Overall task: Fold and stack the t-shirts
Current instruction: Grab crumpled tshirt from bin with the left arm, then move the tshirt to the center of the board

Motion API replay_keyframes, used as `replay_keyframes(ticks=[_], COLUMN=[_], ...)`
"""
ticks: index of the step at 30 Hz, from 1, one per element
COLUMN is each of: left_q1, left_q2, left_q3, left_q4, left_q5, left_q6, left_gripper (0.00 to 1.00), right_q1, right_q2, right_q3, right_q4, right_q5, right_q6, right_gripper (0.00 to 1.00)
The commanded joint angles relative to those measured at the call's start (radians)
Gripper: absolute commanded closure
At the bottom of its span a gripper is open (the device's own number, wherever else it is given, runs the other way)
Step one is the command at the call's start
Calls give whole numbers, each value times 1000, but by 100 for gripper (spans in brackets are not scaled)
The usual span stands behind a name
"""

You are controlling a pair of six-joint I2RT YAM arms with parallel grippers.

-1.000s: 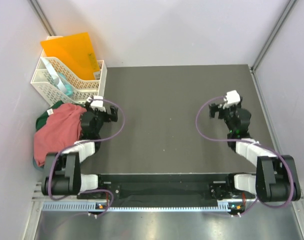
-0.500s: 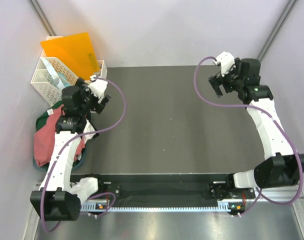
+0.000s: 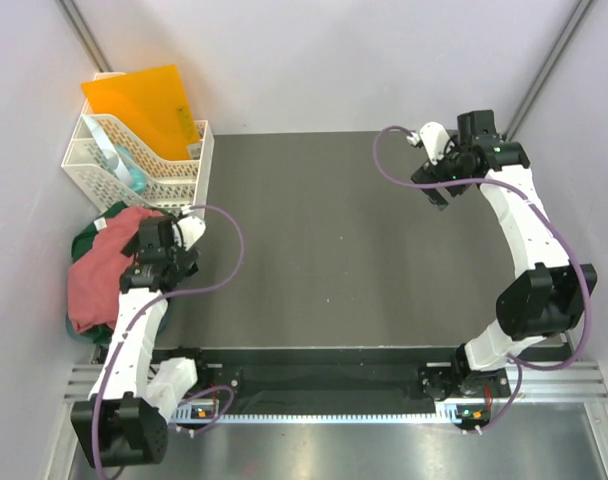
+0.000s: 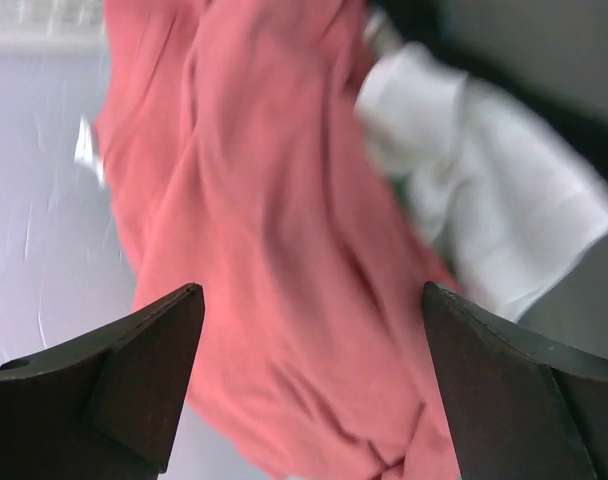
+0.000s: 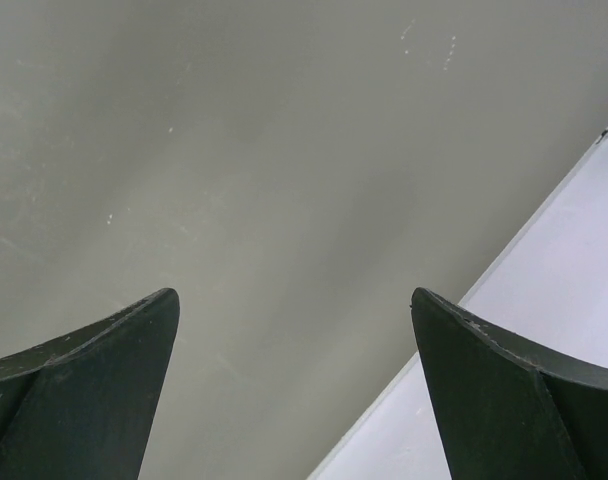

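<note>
While both arms reach out over the dark surface (image 3: 334, 250), I see from the overhead camera two t-shirts heaped together at its left edge, just in front of a white plastic basket (image 3: 200, 165) that stands in the far left corner. An orange folder (image 3: 139, 100) stands upright in the back of that basket, leaning against the wall.

The salmon-pink t-shirt (image 3: 99, 270) lies crumpled on top and takes up most of the heap. The dark green t-shirt (image 3: 87, 236) shows only as a rim along the far, left and near sides, under the pink one. Neither shirt is folded.

My left gripper (image 3: 144, 250) sits at the right-hand side of the heap, pointing into it. In the left wrist camera the left gripper (image 4: 311, 300) has its two dark fingers spread wide, with nothing pinched between them. Blurred folds of the salmon-pink t-shirt (image 4: 264, 250) fill the space beyond them, and a small white label (image 4: 87, 150) shows near the cloth's left side. I cannot tell whether the fingers touch the cloth.

My right gripper (image 3: 436, 182) hangs over the far right part of the surface, well apart from the shirts. In the right wrist camera the right gripper (image 5: 292, 300) is likewise spread wide and holds nothing, with only bare surface (image 5: 234, 150) beneath it and a pale strip (image 5: 544, 350) beyond the surface's edge
</note>
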Motion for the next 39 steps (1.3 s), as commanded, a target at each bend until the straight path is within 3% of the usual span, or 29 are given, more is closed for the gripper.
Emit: replay_keyframes(ticks=[1, 8, 18, 19, 20, 22, 23, 29, 34, 39], left_q1=[74, 130, 162, 162, 163, 163, 165, 165, 165, 160], left_q2=[-104, -196, -202, -193, -184, -152, -142, -89, -66, 25], left_q3=[-66, -92, -255, -255, -255, -235, -223, -79, 184, 478], left_q4=[122, 172, 156, 163, 172, 171, 177, 160, 156, 172], left_q5=[-108, -166, -13, -4, 0, 19, 20, 136, 326, 567], left_q6=[-4, -8, -77, -80, -81, -89, -95, -132, -130, -181], left_gripper=[7, 8, 16, 21, 43, 67, 100, 100, 100, 100], right_q1=[23, 62, 138, 140, 145, 149, 155, 155, 158, 151], right_q2=[36, 97, 200, 206, 209, 214, 211, 185, 166, 201], right_q3=[55, 98, 243, 255, 256, 250, 246, 177, 146, 217], right_q4=[-49, -101, -155, -154, -151, -143, -138, -72, 19, 6], right_q5=[33, 111, 196, 197, 196, 190, 188, 174, 189, 131], right_q6=[-48, -81, -123, -121, -111, -106, -101, -97, -45, 78], right_gripper=[0, 0, 0, 0, 0, 0, 0, 0, 0, 0])
